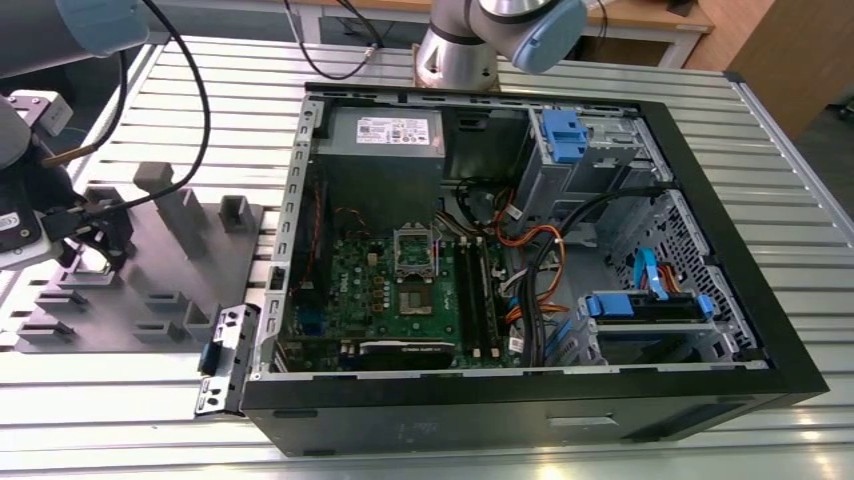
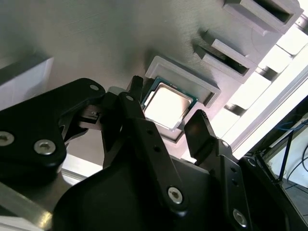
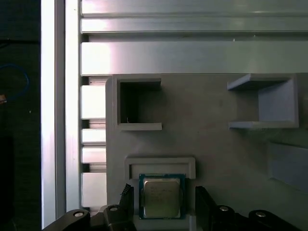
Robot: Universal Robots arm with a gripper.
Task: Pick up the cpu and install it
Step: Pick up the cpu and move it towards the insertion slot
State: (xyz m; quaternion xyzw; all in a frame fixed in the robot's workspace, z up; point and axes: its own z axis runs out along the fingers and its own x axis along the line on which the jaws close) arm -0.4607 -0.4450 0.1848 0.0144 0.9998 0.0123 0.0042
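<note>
The cpu (image 2: 168,105) (image 3: 161,196), a small square chip with a pale metal top, lies flat in a raised pocket of the grey moulded tray (image 1: 174,290) (image 3: 202,120). My gripper (image 2: 166,108) (image 3: 163,194) is open and hangs just above it, with one black finger (image 2: 132,103) on one side of the chip and the other (image 2: 198,130) on the opposite side. A small gap shows between each finger and the chip's rim. In the exterior view the gripper (image 1: 94,245) is over the tray at the exterior view's left.
An open computer case (image 1: 747,230) lies to the exterior view's right of the tray, its green motherboard carrying a shiny socket frame (image 1: 416,252). Cables and blue drive brackets (image 1: 641,300) fill its right half. Upright tray blocks (image 1: 180,205) stand near the gripper. Everything rests on a slatted aluminium table (image 1: 134,400).
</note>
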